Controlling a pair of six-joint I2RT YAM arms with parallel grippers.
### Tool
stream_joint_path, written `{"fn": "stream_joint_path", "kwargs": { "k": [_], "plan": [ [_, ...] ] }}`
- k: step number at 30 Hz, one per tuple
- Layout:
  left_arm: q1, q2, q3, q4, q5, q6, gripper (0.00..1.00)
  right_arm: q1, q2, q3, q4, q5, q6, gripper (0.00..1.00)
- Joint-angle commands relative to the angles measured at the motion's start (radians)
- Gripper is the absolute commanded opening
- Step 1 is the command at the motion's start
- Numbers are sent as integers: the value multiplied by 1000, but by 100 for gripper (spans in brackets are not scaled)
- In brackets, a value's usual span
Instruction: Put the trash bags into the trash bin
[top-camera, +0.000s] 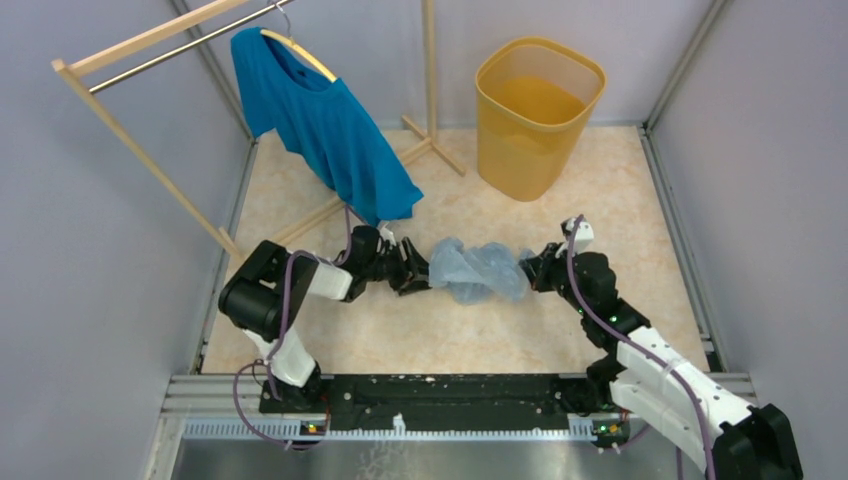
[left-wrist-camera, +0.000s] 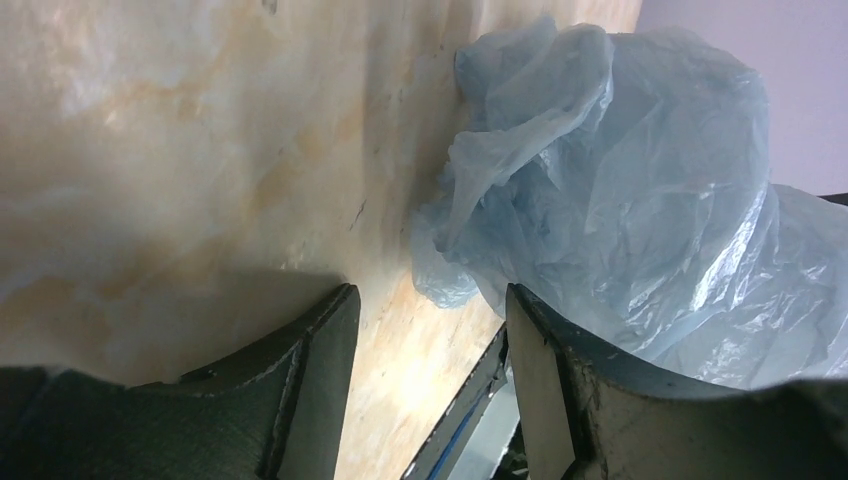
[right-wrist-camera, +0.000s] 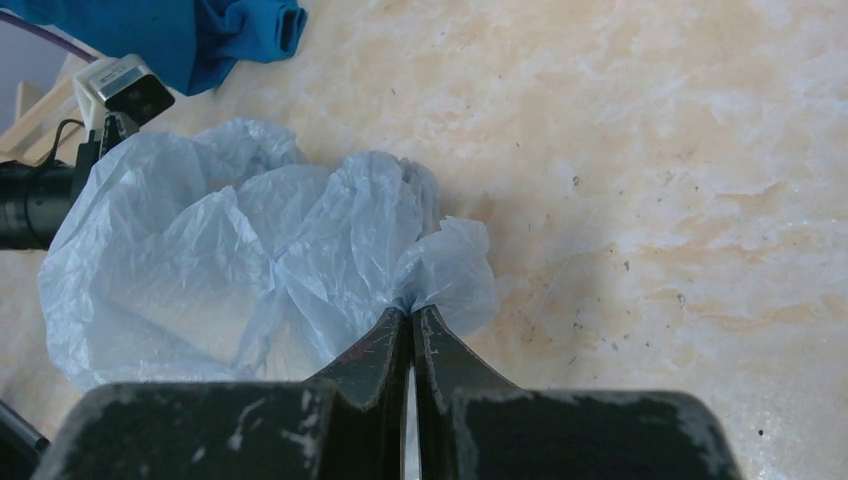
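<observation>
The pale blue-grey trash bag (top-camera: 478, 268) is crumpled between my two grippers, held up by the right one. My right gripper (top-camera: 535, 268) is shut on the bag's right edge; in the right wrist view the tips (right-wrist-camera: 411, 312) pinch a gathered fold of the bag (right-wrist-camera: 250, 250). My left gripper (top-camera: 415, 270) is open at the bag's left edge. In the left wrist view its jaws stand apart (left-wrist-camera: 430, 300), with nothing between them, and the bag (left-wrist-camera: 620, 180) bulges over the right finger. The yellow trash bin (top-camera: 535, 115) stands upright at the back, empty.
A teal T-shirt (top-camera: 320, 120) hangs on a wooden rack (top-camera: 150, 40) at the back left, its hem near my left arm; it also shows in the right wrist view (right-wrist-camera: 190, 30). Grey walls enclose the table on three sides.
</observation>
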Motion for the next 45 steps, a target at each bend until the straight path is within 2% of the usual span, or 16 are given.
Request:
{"fn": "stream_joint_path", "kwargs": {
  "k": [1,5,11,16,21,25,30,33,37,42,45],
  "plan": [
    [-10,49,37,160,18,-43,63,2,-9,2,17,-29,5,0],
    [-11,17,-11,217,-4,-85,67,1,-23,6,-5,-29,6,0],
    [18,-108,-82,141,-60,-86,78,2,-47,12,-24,-20,0,0],
    [53,-97,-64,133,-27,-120,83,2,-47,26,-37,-20,-10,0],
    [28,-8,11,171,20,-153,82,2,-48,27,-25,-30,-3,0],
    [-25,67,63,211,37,-174,73,2,-48,22,-18,-38,3,0],
    [-40,145,51,386,46,-257,69,2,-55,22,-31,-44,5,0],
    [-44,187,71,457,54,-297,60,2,-60,22,-40,-45,3,0],
    [-51,185,83,475,40,-295,29,2,-71,26,-59,-45,-3,0],
    [-40,39,51,272,-32,-136,1,1,-110,44,-123,-22,-26,0],
    [-16,-70,34,145,-51,-45,0,0,-127,59,-143,-12,-47,0]
  ]
}}
